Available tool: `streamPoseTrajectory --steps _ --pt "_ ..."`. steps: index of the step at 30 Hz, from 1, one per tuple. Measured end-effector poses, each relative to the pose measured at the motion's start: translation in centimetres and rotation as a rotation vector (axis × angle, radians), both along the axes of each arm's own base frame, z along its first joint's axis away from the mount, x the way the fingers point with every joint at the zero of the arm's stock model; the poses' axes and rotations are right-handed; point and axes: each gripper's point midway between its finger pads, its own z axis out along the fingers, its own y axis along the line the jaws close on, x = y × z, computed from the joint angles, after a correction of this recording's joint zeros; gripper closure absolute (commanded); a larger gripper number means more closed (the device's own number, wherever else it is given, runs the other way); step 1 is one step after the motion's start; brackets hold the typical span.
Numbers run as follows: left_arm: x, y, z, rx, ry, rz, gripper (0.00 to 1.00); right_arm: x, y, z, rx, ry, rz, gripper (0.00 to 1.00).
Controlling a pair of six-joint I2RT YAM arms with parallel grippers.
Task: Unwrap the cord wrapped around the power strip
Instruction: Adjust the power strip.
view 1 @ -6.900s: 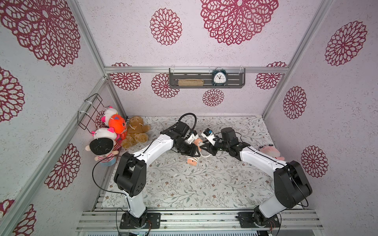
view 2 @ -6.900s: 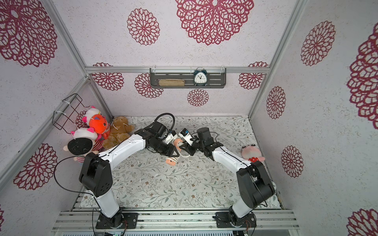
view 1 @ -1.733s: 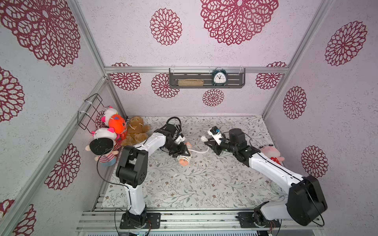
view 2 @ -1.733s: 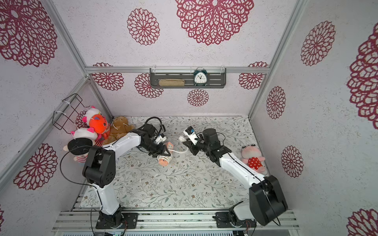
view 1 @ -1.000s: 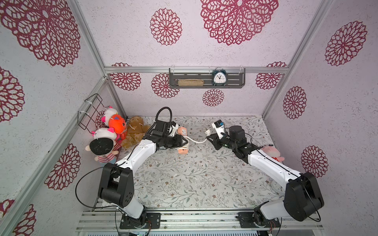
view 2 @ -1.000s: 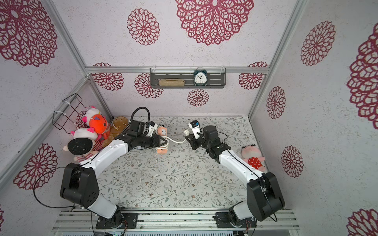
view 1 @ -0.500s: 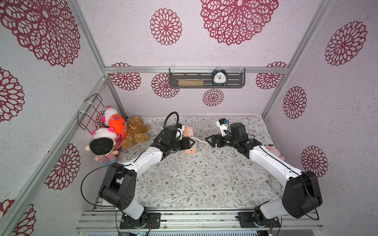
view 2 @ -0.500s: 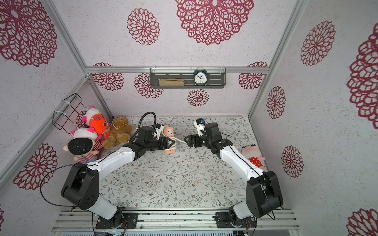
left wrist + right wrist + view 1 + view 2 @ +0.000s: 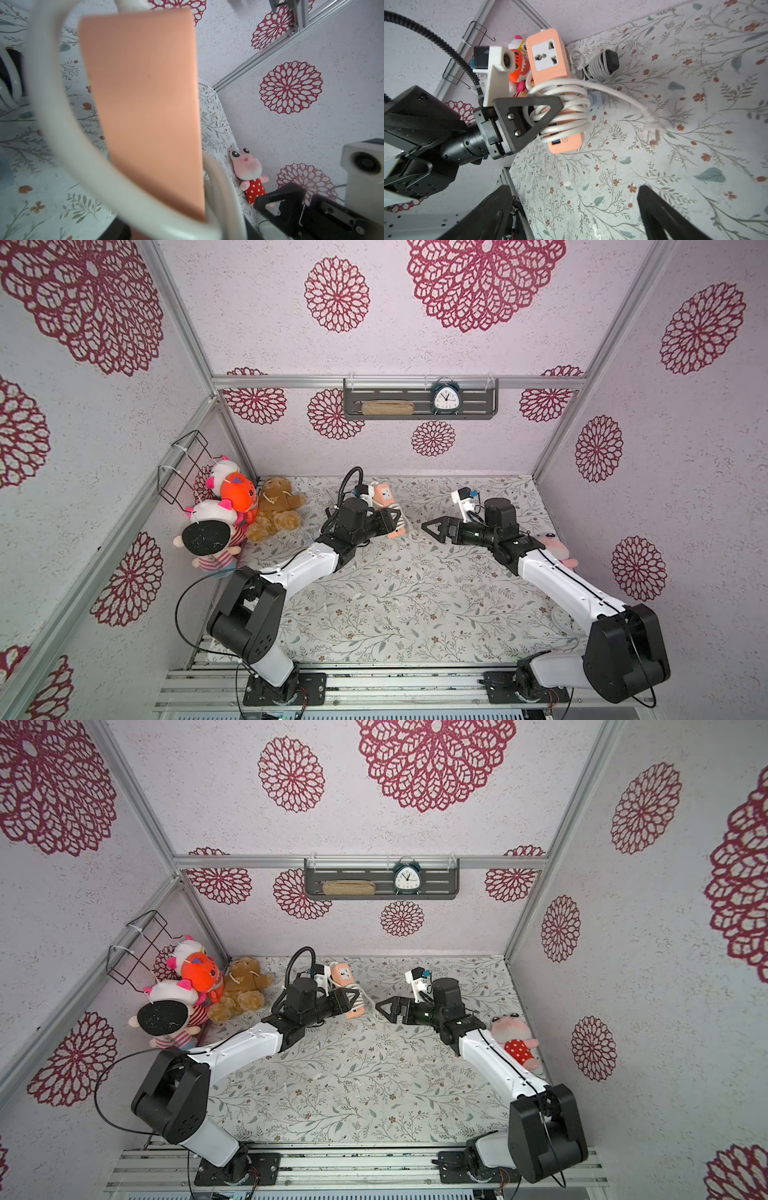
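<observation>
A peach-coloured power strip is held up off the flower-patterned table, toward the back and a little left of the middle, with its socket end raised. It is shown in both top views. A white cord is seen wound in several coils around the lower half of the strip. The left gripper is clamped on the strip across those coils, one black triangular finger being laid over the cord. The cord's loose end is led out sideways from the coils toward the right arm, and a white plug is carried at its tip, gripped by nothing; whether the plug touches the table cannot be told. The right gripper is pointed at the strip from just beside it, its fingers spread wide with nothing between them. In the left wrist view the back of the strip fills the middle, blurred, with the cord looped past it. A black object wound with white cord lies on the table behind the strip. Plush toys are piled in the back left corner, and a pink plush lies by the right wall. A clock stands on a shelf on the back wall.
</observation>
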Motion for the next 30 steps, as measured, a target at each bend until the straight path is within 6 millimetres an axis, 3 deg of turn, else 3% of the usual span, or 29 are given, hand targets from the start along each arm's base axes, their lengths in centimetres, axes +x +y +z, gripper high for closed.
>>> streamPoseTrajectory --steps 6,13,19,24,30 --pt "0.2 -1.8 1.2 -0.100 -0.035 -0.020 1.00 0.4 1.9 -0.6 0.024 -0.003 0.034 0.15" --pt "0.0 -2.7 0.8 -0.146 0.002 -0.037 1.00 1.2 3.4 -1.0 -0.125 -0.105 0.073 0.18" --pt "-0.1 -3.1 1.0 -0.148 0.046 -0.050 1.00 1.6 4.1 -0.9 -0.253 -0.193 0.108 0.17" --pt "-0.4 -3.6 1.4 -0.155 0.077 -0.072 0.99 1.9 4.3 -2.3 -0.353 -0.202 0.143 0.15" --pt "-1.3 -4.9 2.0 -0.161 0.099 -0.137 0.98 1.7 4.2 -3.0 -0.399 -0.214 0.158 0.26"
